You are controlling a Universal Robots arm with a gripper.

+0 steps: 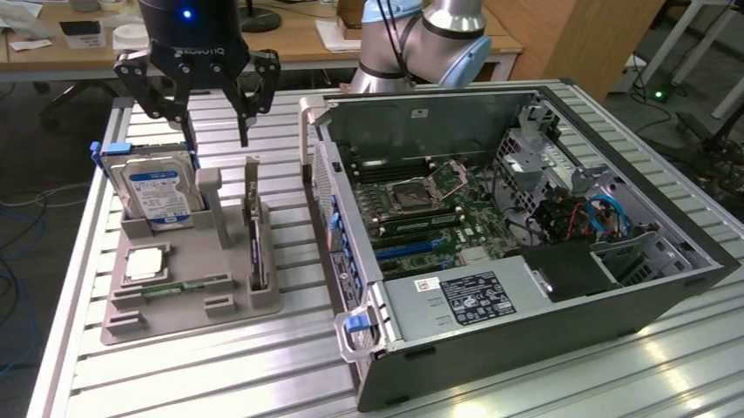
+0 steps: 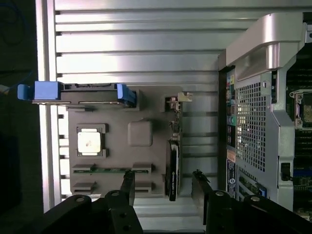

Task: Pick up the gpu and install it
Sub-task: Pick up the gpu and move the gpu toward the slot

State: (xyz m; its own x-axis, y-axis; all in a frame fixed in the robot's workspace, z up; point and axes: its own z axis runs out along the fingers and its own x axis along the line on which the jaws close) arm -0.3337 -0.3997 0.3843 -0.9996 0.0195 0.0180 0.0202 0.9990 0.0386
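Closest thing in the wrist view is the gripper [image 2: 163, 176] itself, its two black fingers [image 2: 128, 190] spread wide with nothing pinched between them. Looking straight down past them, the gpu [image 2: 173, 156] stands on edge in a slot of the grey holder [image 2: 141, 161]. It falls in the gap between the fingers, nearer the case-side one. Same holder has the drive [image 2: 78, 92] with blue handles, a cpu [image 2: 90, 141] and a ram stick [image 2: 109, 169], and the case [image 2: 248, 122] sits just beside it. The exterior view gives what that angle can't: height. The gripper [image 1: 218, 139] hangs above the gpu [image 1: 254, 244], clear of its top edge, not touching, jaws apart. Holder [image 1: 221, 252] is on the exterior view's left. The case [image 1: 546, 340] is on the right, lying with its side off and the motherboard [image 1: 430, 209] exposed. Everything's on a table [image 1: 174, 366] of ribbed aluminium slats. Behind it are the arm [image 1: 424, 43], wooden desks [image 1: 291, 43] and a wooden cabinet [image 1: 581, 35].
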